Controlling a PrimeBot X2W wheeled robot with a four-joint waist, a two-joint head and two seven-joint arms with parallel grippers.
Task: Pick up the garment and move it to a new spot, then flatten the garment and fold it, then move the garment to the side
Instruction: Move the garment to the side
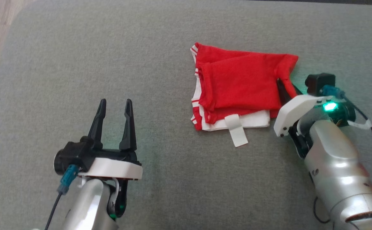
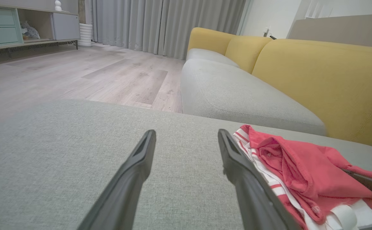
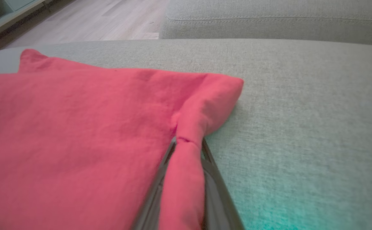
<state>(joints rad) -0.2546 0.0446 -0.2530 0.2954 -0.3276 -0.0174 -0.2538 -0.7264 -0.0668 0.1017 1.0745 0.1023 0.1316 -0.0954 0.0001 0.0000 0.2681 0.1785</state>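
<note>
Right claw (image 1: pixel 286 91) clenched on right edge of folded-looking red-and-white fabric garment (image 1: pixel 237 89) lying on grey fabric cushion (image 1: pixel 141 48), left claw (image 1: pixel 115 103) released well apart; probably final move-aside step, next needs a lift-and-slide without unfolding.

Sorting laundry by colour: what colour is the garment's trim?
White with red stripes on the red garment; best in head view.

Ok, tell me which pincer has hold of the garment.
The right pincer: closed on a bunched red fold of the garment. The left pincer stands open, apart from it.
</note>
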